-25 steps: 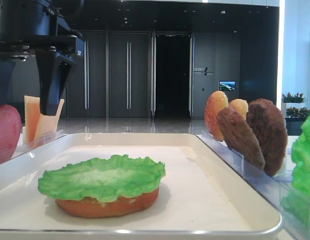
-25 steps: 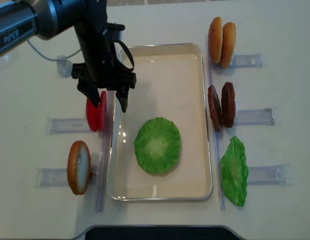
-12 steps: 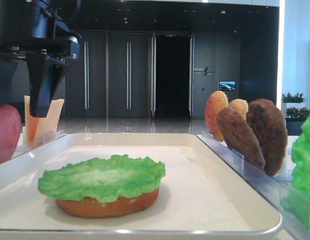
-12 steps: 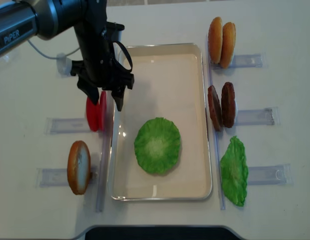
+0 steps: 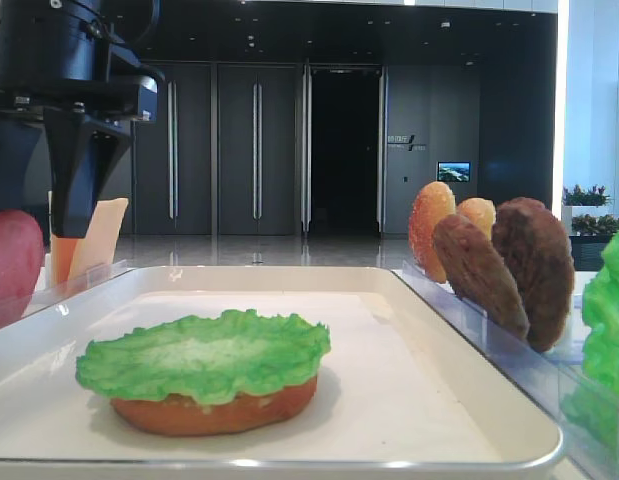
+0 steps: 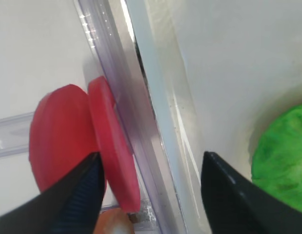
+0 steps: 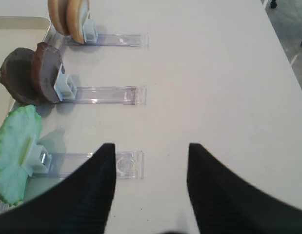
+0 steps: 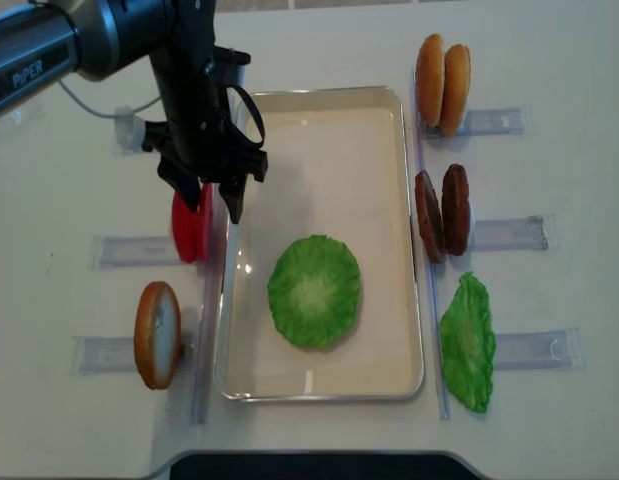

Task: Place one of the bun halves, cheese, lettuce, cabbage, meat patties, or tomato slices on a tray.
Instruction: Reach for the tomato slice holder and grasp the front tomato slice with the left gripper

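Two red tomato slices stand on edge in a clear holder left of the cream tray. My left gripper hangs over them, open. In the left wrist view the right-hand slice sits between its fingers, beside the tray rim. On the tray lies a lettuce leaf on a flat bun half. Cheese stands behind the gripper. Cabbage is out of view. My right gripper is open over bare table.
Right of the tray stand two bun halves, two meat patties and another lettuce leaf in clear holders. A further bun half stands at the front left. A holder rail runs along the tray's left side.
My left gripper has shifted slightly left, from over the tray's edge to over the tomato slices, and its jaws have narrowed. Nothing on the tray has moved.
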`<act>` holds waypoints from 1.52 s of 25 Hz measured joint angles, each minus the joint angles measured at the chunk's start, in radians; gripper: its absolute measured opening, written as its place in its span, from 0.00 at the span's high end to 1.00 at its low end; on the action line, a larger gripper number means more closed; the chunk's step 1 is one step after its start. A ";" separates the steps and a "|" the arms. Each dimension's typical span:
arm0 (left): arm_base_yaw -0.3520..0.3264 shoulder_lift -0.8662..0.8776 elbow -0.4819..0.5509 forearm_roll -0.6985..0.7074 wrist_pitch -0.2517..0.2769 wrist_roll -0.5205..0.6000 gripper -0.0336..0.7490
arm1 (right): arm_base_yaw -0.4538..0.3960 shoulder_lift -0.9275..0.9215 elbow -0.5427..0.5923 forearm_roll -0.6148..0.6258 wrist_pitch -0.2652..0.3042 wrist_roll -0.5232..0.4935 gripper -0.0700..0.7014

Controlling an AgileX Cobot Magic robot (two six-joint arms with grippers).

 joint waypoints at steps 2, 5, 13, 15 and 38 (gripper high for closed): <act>0.000 0.000 0.000 0.001 0.000 0.004 0.38 | 0.000 0.000 0.000 0.000 0.000 0.000 0.45; 0.000 0.000 0.000 0.001 0.000 0.018 0.40 | 0.000 0.000 0.000 0.000 0.000 0.000 0.45; 0.000 0.001 0.012 0.001 -0.010 0.031 0.41 | 0.000 0.000 0.000 0.000 0.000 0.000 0.45; 0.000 0.006 0.009 0.000 0.002 0.031 0.41 | 0.000 0.000 0.000 0.000 0.000 0.000 0.45; 0.000 0.008 0.069 0.071 -0.003 0.026 0.55 | 0.000 0.000 0.000 -0.001 0.000 0.000 0.45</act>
